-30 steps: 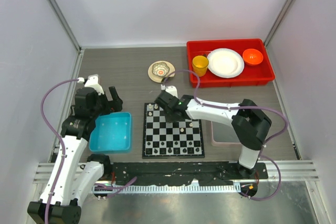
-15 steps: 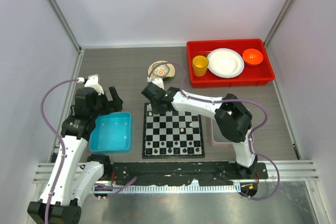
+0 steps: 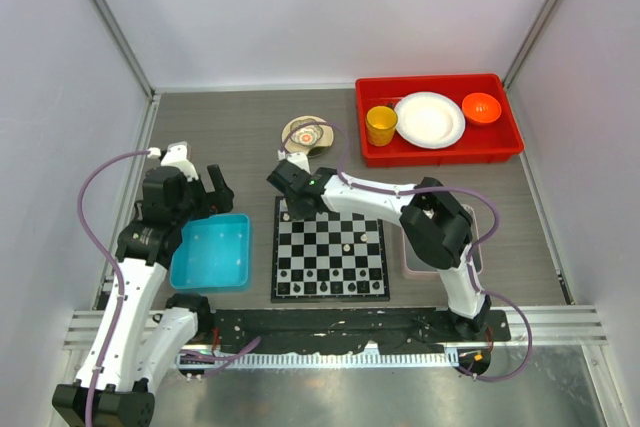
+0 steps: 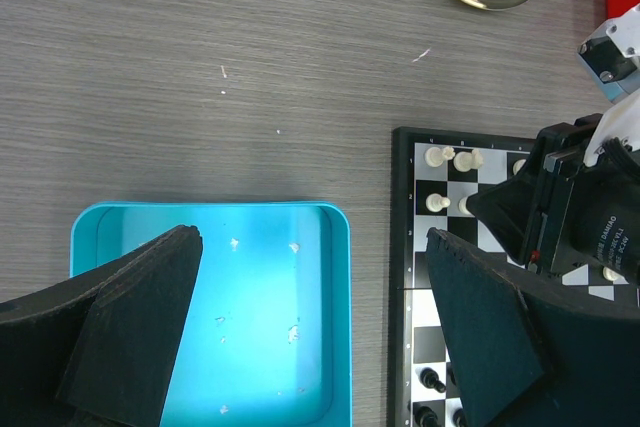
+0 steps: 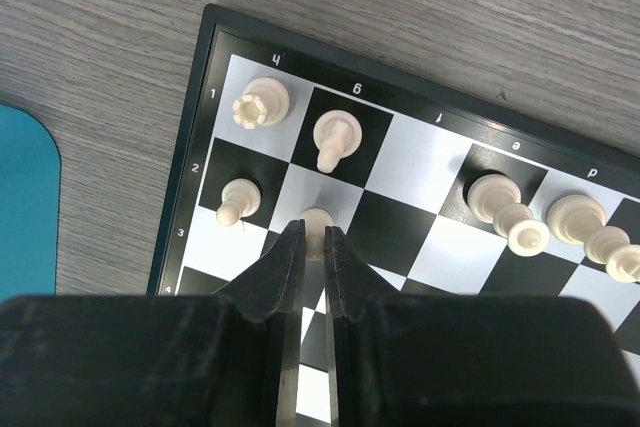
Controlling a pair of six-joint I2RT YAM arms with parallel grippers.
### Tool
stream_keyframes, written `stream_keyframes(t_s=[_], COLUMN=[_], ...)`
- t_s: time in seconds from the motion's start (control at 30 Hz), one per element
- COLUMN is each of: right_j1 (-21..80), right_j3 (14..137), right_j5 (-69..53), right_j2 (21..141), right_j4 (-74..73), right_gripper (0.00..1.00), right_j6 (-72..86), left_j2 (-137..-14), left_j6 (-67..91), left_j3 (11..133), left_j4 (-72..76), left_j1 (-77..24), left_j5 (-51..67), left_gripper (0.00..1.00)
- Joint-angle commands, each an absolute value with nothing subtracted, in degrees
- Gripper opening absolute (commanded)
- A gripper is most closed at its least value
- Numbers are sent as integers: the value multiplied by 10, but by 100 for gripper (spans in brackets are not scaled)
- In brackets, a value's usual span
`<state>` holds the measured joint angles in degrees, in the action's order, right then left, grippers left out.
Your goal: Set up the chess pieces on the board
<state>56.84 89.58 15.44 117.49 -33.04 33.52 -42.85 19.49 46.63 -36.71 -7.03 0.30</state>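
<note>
Moved from mid-board, the right gripper [image 3: 291, 201] now sits at the eleven o'clock corner of the board [image 3: 330, 259]. Left wrist: the left gripper [image 4: 312, 247] gapes wide above the blue bin [image 4: 210, 210]. Right wrist: the right gripper pinches a tiny pawn [image 5: 318, 219] there. It looks light, hard and slippery, best held round its middle.

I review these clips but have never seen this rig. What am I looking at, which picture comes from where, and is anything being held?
A left robot arm and a right arm stand at the near edge of a table. The wide picture looks down from above; the other two come from each wrist's camera. On the table: a chessboard, a blue bin, a small dish, a red tray. The left gripper hangs open by the bin, empty. The right gripper is shut on a cream chess piece by the board's corner.
</note>
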Motion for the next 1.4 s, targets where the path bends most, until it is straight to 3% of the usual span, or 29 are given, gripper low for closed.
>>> stream_keyframes(t_s=[0.0,0.53,0.97,1.37], right_j1=[571,571,571,571], right_j3=[918,922,924,919], right_j5=[153,162,160,144], right_j2=[1179,1189,1187,1146], right_j4=[-326,-325,-325,-319], right_gripper=[7,9,32,36], right_j6=[331,328,328,330], left_j2=[-421,-420,-419,-421], left_j6=[193,193,193,193], left_j3=[464,464,463,464], left_j4=[-350,-350,-349,-350], left_j1=[-71,-71,-72,-71], left_j5=[11,11,11,9], left_gripper=[100,100,100,100])
